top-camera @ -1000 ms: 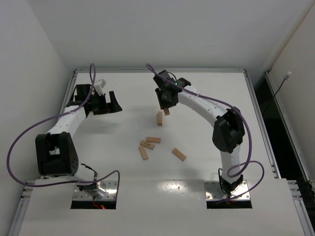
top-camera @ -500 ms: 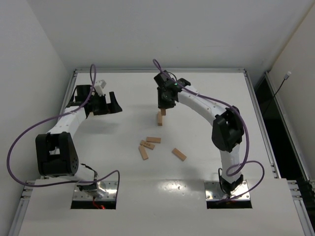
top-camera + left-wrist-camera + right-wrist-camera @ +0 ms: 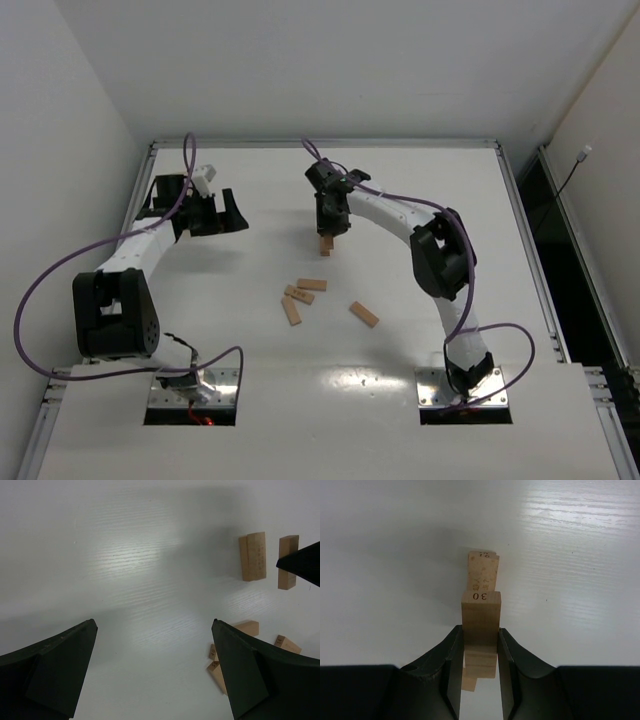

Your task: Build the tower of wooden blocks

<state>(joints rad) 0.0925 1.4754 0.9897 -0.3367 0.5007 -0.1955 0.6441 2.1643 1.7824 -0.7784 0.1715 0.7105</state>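
Wood block tower (image 3: 325, 245) stands in the middle of the table (image 3: 230, 330), close under my right gripper (image 3: 480, 636). My left gripper (image 3: 154, 626) hangs spread and empty, well apart. I pinch the block marked 30 (image 3: 480, 611); I should square it over the top bar, lower gently, release slowly.

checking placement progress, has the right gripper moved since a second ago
Yes: the right gripper, shut on a block, has moved down toward the standing stack.
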